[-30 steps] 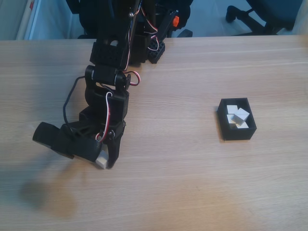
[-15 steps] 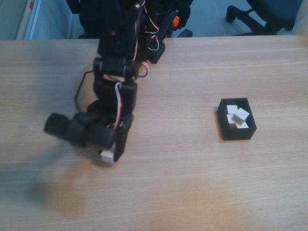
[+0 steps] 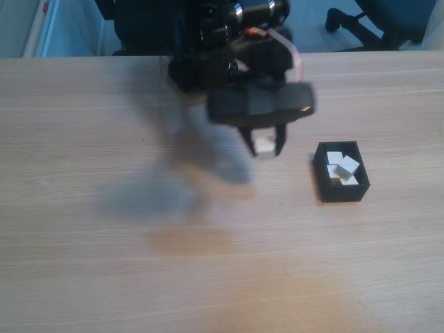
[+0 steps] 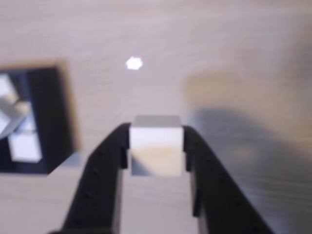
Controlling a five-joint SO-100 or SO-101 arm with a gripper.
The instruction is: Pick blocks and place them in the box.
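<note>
The gripper (image 3: 264,147) hung above the wooden table (image 3: 208,277), its two black fingers (image 3: 247,141) pointing down and clamped on a pale cream block (image 3: 264,145). In the fixed view the block sat between the fingertips, with its lower part showing below the dark body of the arm (image 3: 229,55). The arm itself was smeared by motion blur. It cast a soft grey shadow (image 3: 166,187) on the table to the left of the gripper in that view.

In the wrist view the gripper (image 4: 157,146) reached up from the bottom edge, and the block (image 4: 156,146) was pinched squarely between the two fingers (image 4: 105,180), each finger pressed flat against one side of the block. The block's top face looked bright and its front face shaded. It was held clear of the table, whose wood grain showed beyond it along with a small bright glint (image 4: 133,63).

The black box (image 3: 341,192) stood on the table to the right of the gripper in the fixed view, near it but apart from it. White blocks (image 3: 345,166) lay piled inside, one tilted on top of the others; the exact count was hard to tell. In the wrist view the box (image 4: 46,112) lay at the left edge, partly cut off, with its blocks (image 4: 24,146) blurred. The held block was beside the box and not over its opening.
</note>
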